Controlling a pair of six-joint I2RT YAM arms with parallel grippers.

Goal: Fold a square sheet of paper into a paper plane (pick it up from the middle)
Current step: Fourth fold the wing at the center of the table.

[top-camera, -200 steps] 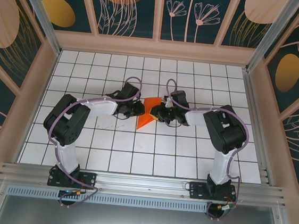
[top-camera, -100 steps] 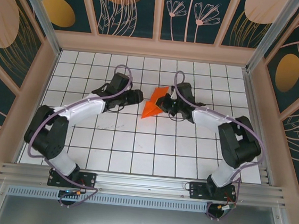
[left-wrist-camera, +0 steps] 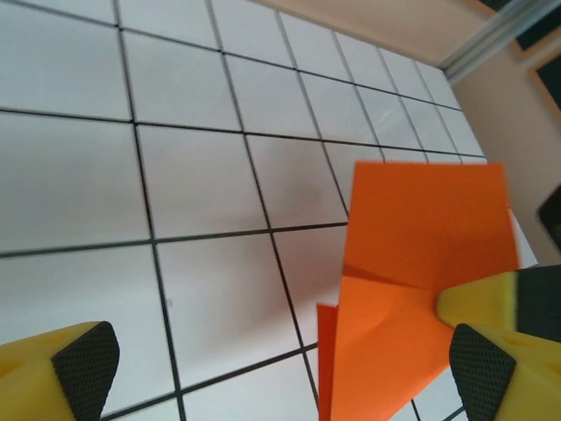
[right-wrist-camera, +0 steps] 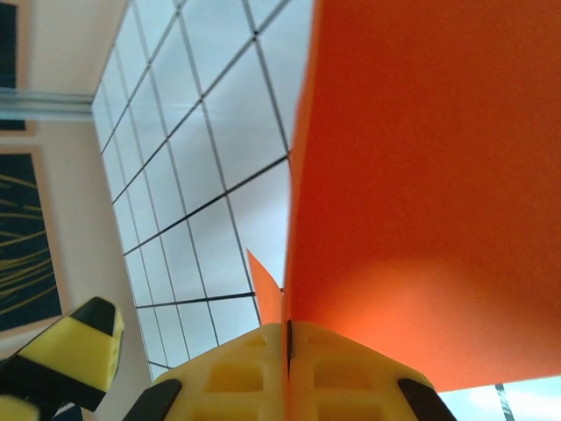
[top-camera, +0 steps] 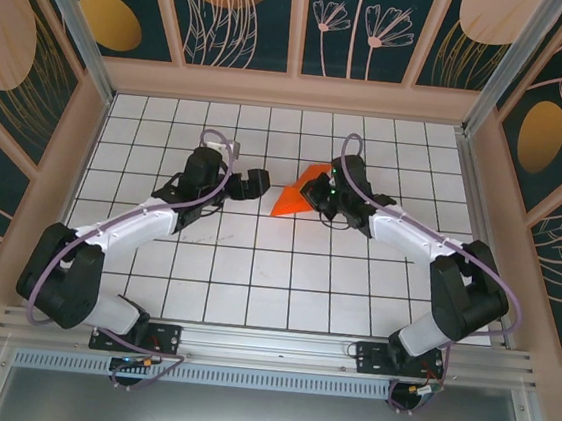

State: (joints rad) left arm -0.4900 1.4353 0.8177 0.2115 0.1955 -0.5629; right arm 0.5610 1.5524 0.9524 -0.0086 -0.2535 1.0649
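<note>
Paper-folding in progress on a white worktop [top-camera: 205, 263] ruled into squares by dark lines, seen from above and from both of my wrists.

On the left, my left gripper [top-camera: 255, 183] sits just beside the paper's left edge. It is spread wide and holds nothing. In the left wrist view its yellow fingers [left-wrist-camera: 53, 373] with black textured pads stand far apart, with bare tiles between them.

Between my two arms, near the middle of the grid, is the thin orange-red paper sheet [top-camera: 296, 194]. It is no longer a flat square. From above it reads as a tilted triangle, and the left wrist view shows a slanting crease with a narrow flap peeking out behind its lower edge. It stands raised rather than lying flat. I cannot tell whether its lowest corner touches the tiles.

On the right, my right gripper [top-camera: 319, 190] is pressed together on the paper's right side. In the right wrist view the two yellow fingers [right-wrist-camera: 228, 381] meet on the paper, which rises from between them like a wall.

My judgement is that this is a middle fold, far from a finished dart. The next move likely calls for the left gripper to close on the free left edge while the right holds firm, without tearing or slipping the crease.
</note>
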